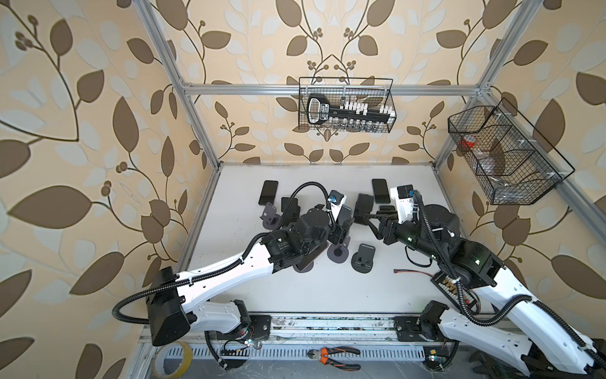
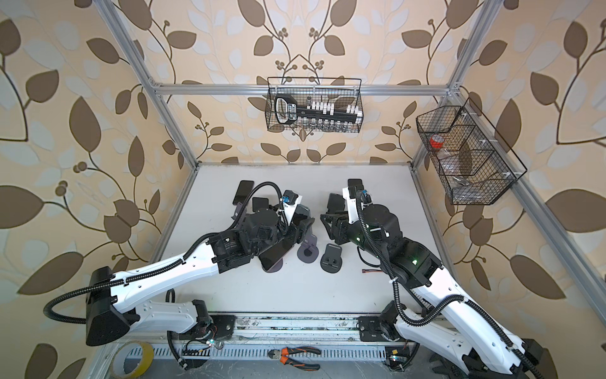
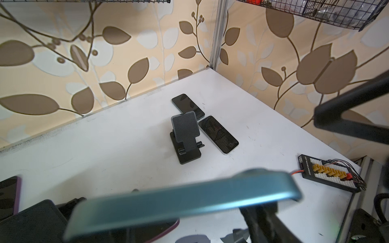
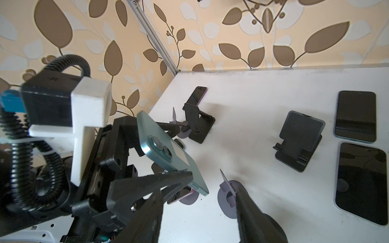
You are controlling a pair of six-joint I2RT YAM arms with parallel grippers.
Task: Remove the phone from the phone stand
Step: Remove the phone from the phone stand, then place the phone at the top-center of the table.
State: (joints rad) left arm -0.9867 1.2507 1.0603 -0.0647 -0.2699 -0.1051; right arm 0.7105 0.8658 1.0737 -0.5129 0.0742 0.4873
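Left gripper [image 4: 182, 150]: pinching the teal phone [image 4: 174, 156] across its width, a finger on each long edge. I cannot tell how far along its length the grip sits.

The phone is off the table [image 1: 262, 288], tilted, in the air between the two arms. No stand touches it that I can see. An empty purple stand [image 1: 337, 253] sits near it, with a black stand [image 1: 363, 259] beside that. I judge the lift-off done and the set-down not.

Right gripper [image 1: 365, 220]: jaws apart, nothing between them, tips close to the phone.

Handling, my read: a stiff slab with a glass face and a smooth metal rim. More slippery than heavy, and a drop would likely crack the screen. Best hold is on the long edges near mid-length, so it swings less. Keep the pads off the side button and lens bump.

Containers:
- Back basket [image 1: 344, 78]: a black rack with a handle and a row of white pieces. Small metal bits sit below, too small to name.
- Side basket [image 1: 521, 192], divided: a red-and-white item [image 1: 469, 141] is in the far compartment. The nearer compartments hold something clear, and I cannot tell what.
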